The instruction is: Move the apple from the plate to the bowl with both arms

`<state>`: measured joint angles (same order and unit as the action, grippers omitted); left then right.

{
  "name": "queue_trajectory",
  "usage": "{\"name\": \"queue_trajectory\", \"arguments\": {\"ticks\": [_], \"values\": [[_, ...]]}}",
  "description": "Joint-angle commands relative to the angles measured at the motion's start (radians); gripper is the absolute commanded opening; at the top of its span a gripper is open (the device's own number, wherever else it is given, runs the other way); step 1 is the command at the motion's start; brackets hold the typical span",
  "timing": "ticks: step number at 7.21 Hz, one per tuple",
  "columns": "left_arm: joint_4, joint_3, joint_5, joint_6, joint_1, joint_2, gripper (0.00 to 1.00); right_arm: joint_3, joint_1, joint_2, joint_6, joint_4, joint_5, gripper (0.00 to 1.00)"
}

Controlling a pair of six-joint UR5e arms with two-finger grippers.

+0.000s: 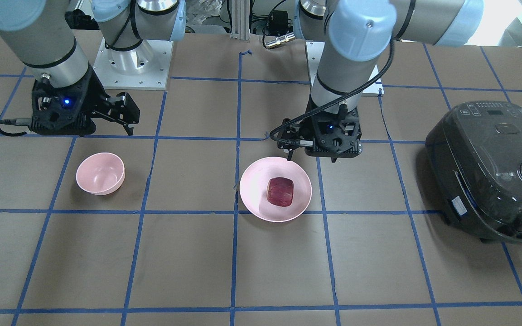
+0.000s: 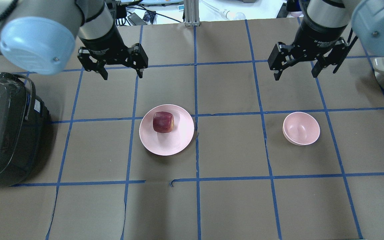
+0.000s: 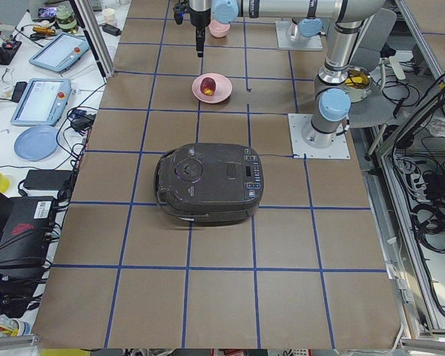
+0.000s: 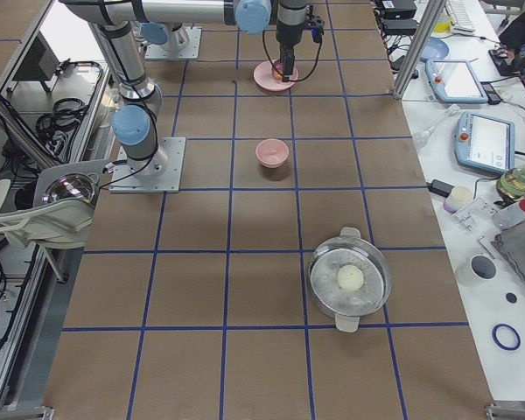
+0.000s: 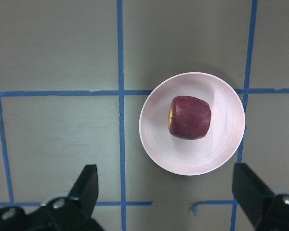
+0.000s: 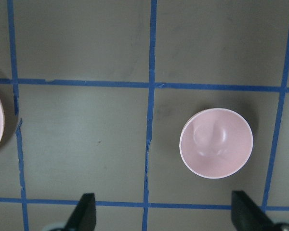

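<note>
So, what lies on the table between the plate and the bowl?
Nothing stands there: only bare table with blue tape lines between plate and bowl, seen in the overhead view.

Black rice cooker (image 3: 208,182): lid closed, control panel on top, standing toward the bench end on the robot's left. Steel pot (image 4: 325,293): two side handles, standing toward the opposite end and nearer the operators' edge, with one pale round item (image 4: 350,277) inside. Bench covering: brown paper (image 2: 232,206), divided into squares by blue tape (image 2: 197,150). Off the bench, beyond the operators' edge, a screen pendant (image 4: 490,144) and a blue dish (image 3: 37,141) lie on side tables.
</note>
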<state>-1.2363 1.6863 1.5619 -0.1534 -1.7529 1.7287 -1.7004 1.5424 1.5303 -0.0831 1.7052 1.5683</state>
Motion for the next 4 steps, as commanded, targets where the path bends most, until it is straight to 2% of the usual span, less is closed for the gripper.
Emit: {"name": "queue_trajectory", "arguments": {"ticks": [1, 2, 3, 4], "values": [[0.188, 0.172, -0.003, -0.017, -0.056, 0.069, 1.0, -0.285, -0.03, -0.007, -0.062, 0.359, 0.001, 1.0], [0.246, 0.18, -0.005, -0.018, -0.06, 0.113, 1.0, -0.42, -0.081, -0.018, -0.099, 0.502, -0.007, 0.98], [0.247, 0.181, -0.002, -0.012, -0.06, 0.141, 1.0, -0.506, -0.117, -0.057, -0.125, 0.618, -0.007, 0.96], [0.283, 0.176, 0.001, -0.009, -0.06, 0.17, 1.0, -0.528, -0.119, -0.085, -0.126, 0.649, -0.007, 0.84]]}}
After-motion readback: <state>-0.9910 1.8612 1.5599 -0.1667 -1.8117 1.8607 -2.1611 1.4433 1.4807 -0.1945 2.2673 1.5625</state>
